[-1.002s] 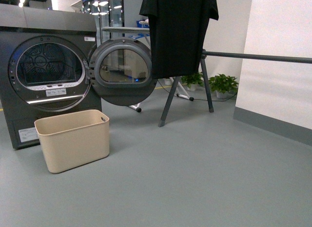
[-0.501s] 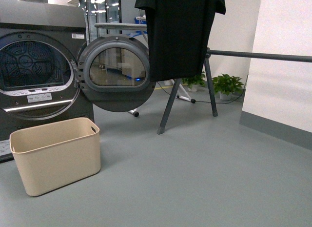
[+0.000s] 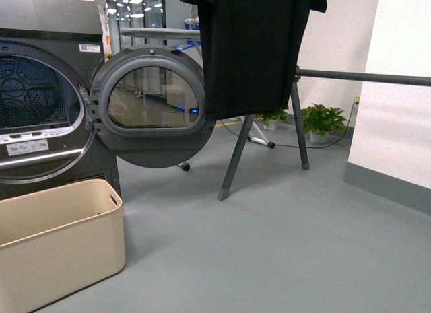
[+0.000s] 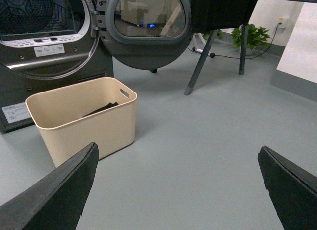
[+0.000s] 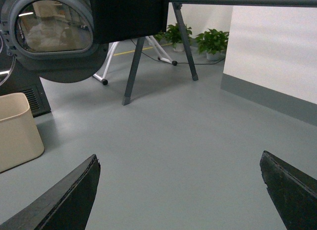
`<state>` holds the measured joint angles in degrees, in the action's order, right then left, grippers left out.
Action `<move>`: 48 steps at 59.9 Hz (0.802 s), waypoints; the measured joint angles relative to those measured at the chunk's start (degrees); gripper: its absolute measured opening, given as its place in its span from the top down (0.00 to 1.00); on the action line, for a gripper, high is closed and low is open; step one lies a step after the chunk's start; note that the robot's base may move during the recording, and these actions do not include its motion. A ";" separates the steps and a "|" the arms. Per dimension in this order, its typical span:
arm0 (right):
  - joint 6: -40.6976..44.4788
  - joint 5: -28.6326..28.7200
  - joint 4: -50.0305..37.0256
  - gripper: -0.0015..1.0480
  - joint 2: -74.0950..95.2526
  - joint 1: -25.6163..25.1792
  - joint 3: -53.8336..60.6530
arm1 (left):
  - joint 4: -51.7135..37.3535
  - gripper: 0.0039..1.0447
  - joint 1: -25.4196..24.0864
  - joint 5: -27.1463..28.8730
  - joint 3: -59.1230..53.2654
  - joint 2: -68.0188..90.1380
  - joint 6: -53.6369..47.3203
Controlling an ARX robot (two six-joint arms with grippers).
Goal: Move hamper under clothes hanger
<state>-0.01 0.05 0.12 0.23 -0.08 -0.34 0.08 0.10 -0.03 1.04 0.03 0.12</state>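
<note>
hamper [image 3: 60,249]: one beige plastic bin with a rolled rim, at the lower left of the front view, cut by the frame's left and bottom edges. it stands upright on the grey floor [image 3: 283,246], just in front of the dryer [image 3: 40,91] and well apart from the clothes hanger [image 3: 363,77]. one slot handle [image 3: 114,200] shows on its right end. the left wrist view shows a dark cloth [image 4: 101,110] lying inside it; no writing shows on the bin.

the clothes hanger is one dark grey bar running from the upper centre to the right edge, on two splayed legs that show at the centre. one black shirt [image 3: 252,50] hangs over the bar at the top centre.

one dark grey dryer fills the upper left, its one round door [image 3: 151,108] swung open toward the centre. three white labels [image 3: 27,148] show on its front; their print is too small to read.

two potted plants [image 3: 323,121] stand by the wall behind the hanger's legs, with one black cable [image 3: 323,145] on the floor near them. a white frame [image 5: 111,59] stands behind the shirt.

left end effector [image 4: 177,148]: released, fingers wide apart, grasping nothing. right end effector [image 5: 179,156]: also released and spread, grasping nothing.
</note>
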 joint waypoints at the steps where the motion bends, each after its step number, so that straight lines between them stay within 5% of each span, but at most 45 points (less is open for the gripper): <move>1: 0.00 -0.04 0.00 0.08 0.00 0.00 0.00 | 0.00 0.06 0.00 -0.04 0.00 0.02 0.00; 48: 0.00 -0.02 0.02 0.08 -0.02 0.00 0.00 | 0.00 0.06 0.00 0.02 0.00 0.00 0.00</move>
<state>-0.01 0.03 0.14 0.21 -0.08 -0.34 0.08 0.10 -0.01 1.04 0.03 0.12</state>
